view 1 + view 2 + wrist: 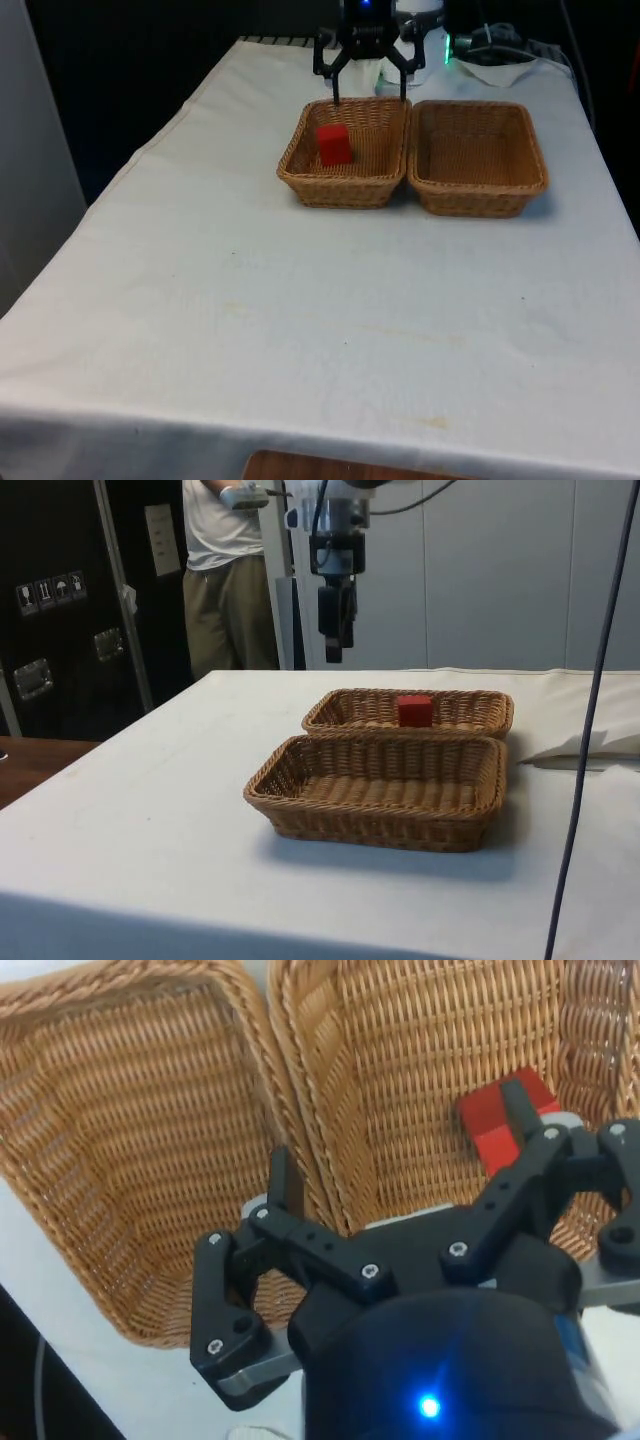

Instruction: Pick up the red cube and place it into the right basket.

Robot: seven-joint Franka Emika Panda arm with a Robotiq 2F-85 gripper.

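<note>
The red cube [334, 144] lies inside the wicker basket [298, 158] on the front view's left, near that basket's left wall; I also see the red cube [414, 710] in the side view and the red cube [492, 1120] in the wrist view. A second wicker basket [478, 195] stands beside it on the front view's right and holds nothing. My gripper [370, 100] hangs open above the near end of the left basket, well above the cube, with nothing between its fingers. The gripper [334, 656] hovers high over the table in the side view.
The two baskets touch side by side at the far end of the white cloth [300, 320]. A person [225, 570] stands behind the table. A cable [590, 730] hangs down at the side view's right.
</note>
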